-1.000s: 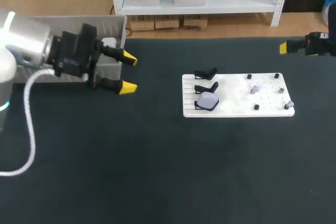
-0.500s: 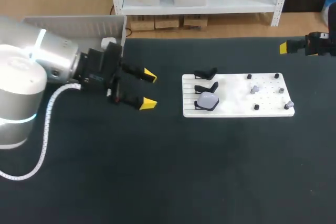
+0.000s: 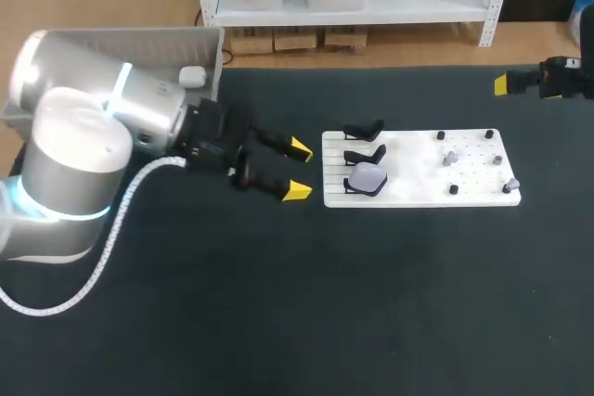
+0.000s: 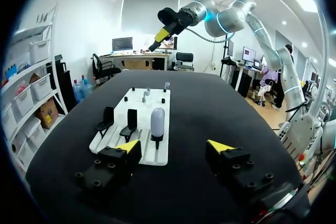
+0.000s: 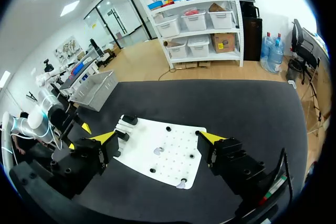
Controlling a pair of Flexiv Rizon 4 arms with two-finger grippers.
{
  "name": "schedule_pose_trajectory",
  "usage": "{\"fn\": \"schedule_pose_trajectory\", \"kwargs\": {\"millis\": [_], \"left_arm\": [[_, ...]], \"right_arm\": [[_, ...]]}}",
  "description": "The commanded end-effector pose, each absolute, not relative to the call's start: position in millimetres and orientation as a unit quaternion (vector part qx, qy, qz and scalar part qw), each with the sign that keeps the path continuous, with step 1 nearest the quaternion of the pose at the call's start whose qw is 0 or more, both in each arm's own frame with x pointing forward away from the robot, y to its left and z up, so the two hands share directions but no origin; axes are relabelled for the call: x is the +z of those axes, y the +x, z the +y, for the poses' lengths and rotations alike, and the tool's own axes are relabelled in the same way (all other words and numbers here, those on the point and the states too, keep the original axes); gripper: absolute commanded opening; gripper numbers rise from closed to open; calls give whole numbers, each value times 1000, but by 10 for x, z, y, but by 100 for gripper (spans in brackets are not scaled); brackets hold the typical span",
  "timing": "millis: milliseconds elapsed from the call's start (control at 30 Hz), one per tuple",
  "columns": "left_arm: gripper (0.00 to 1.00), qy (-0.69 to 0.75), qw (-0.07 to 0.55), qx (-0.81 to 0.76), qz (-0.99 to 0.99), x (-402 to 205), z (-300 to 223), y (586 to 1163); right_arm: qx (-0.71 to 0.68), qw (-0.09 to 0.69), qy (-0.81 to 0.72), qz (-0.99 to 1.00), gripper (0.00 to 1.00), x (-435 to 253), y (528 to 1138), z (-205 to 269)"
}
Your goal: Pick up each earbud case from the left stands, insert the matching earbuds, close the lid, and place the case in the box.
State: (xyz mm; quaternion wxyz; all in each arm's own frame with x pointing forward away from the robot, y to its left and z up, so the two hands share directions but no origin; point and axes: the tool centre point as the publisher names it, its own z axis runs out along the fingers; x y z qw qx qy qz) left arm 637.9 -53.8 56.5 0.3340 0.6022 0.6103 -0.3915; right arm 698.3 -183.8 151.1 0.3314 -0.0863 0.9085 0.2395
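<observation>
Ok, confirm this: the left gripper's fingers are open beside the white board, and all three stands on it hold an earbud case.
Wrong on the stands. The head view shows only one earbud case on the stands, on the end stand nearest the robot; the other two stands are empty. The fingers of the left gripper are open beside the white board.

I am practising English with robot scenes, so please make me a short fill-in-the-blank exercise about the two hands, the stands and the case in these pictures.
1. The left hand is ____, with nothing in it.
2. Of the three black stands on the white board, only ____ holds a case.
3. The right hand has fingertips coloured ____.
Missing words: open; one; yellow.
</observation>
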Motion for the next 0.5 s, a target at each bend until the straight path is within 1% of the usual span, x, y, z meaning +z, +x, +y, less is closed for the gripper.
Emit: {"fn": "schedule_pose_trajectory", "kwargs": {"millis": [33, 100, 133, 167, 367, 433, 467, 500], "left_arm": [[50, 603, 331, -396, 608, 461, -682, 6477], [49, 603, 332, -396, 607, 435, -727, 6492], [56, 603, 332, -397, 607, 427, -745, 6498], [58, 603, 332, -397, 607, 422, -766, 6500], [55, 603, 332, -400, 605, 336, -877, 6514], [58, 603, 332, -401, 604, 317, -912, 6518], [57, 603, 332, -402, 604, 306, -929, 6519], [58, 603, 332, -403, 604, 291, -943, 6523]], "right_arm": [[242, 331, -88, 908, 100, 1505, 6989, -1846], [242, 331, -88, 908, 100, 1505, 6989, -1846], [242, 331, -88, 908, 100, 1505, 6989, -1846], [242, 331, -88, 908, 100, 1505, 6989, -1846], [242, 331, -88, 908, 100, 1505, 6989, -1846], [242, 331, -88, 908, 100, 1505, 6989, -1846], [242, 331, -88, 908, 100, 1505, 6989, -1846], [242, 331, -88, 908, 100, 1505, 6989, -1846]]}}
